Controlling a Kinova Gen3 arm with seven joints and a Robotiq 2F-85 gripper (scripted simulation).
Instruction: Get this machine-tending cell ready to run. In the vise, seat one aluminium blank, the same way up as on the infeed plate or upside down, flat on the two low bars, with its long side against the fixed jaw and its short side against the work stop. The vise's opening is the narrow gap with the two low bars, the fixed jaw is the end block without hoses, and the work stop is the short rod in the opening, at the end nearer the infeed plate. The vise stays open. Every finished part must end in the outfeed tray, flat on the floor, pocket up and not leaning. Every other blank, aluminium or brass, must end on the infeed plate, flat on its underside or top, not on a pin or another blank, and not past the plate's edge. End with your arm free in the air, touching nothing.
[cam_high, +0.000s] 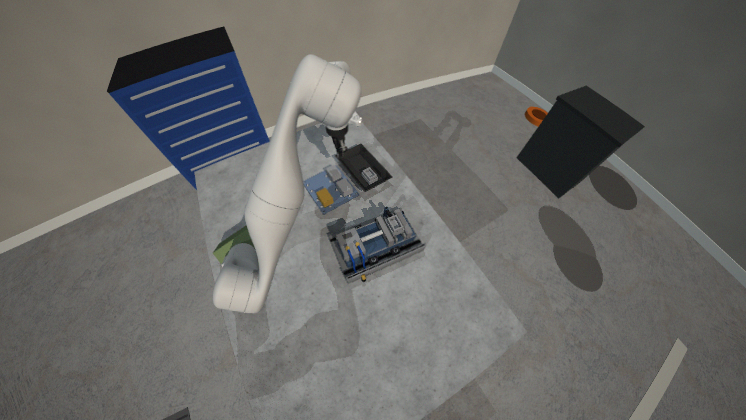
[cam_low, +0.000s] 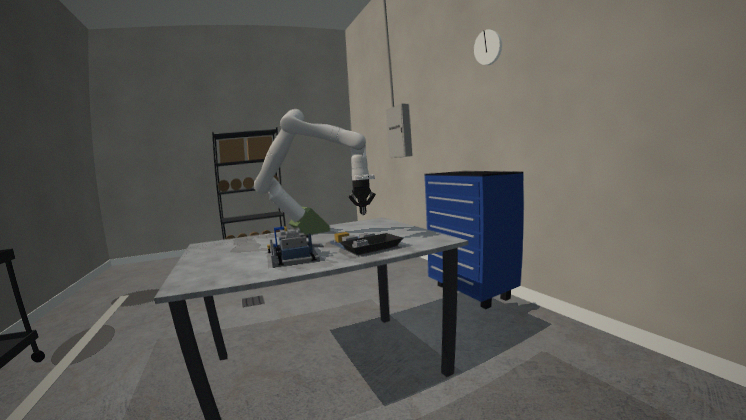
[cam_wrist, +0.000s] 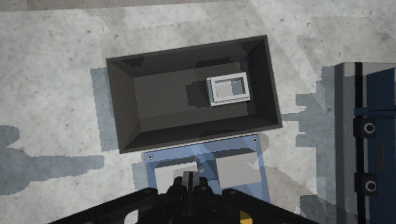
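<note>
Worktop (cam_low: 224, 271) space near the edge facing the blue drawer cabinet (cam_low: 472, 229) is taken up by the task's things. The end effector (cam_low: 362, 207) is held in the air above the black tray (cam_wrist: 120, 107), fully shut, with nothing between its fingers. That height is judged to give a survey of tray and plate before any reach down.

One finished part (cam_wrist: 228, 89) lies flat on the tray floor, pocket up, touching no wall, toward the tray's end nearer the vise; its long axis runs along the tray's length. This part is judged to be already where the task wants it.

The blue plate (cam_high: 313, 188) lies just beside the tray. Two grey aluminium blanks (cam_high: 336, 177) and one yellow brass blank (cam_high: 324, 196) are laid flat on it, their long sides roughly parallel to the plate's edges, so a straight grip across the short side is allowed.

The vise (cam_high: 375, 237) stands further along the worktop, open. No blank is made out in its gap in the top view, so seating one aluminium blank is judged to be still undone. On top of the block at the vise's end away from the hoses, a grey piece (cam_high: 395, 223) is seen; what it is cannot be told.
</note>
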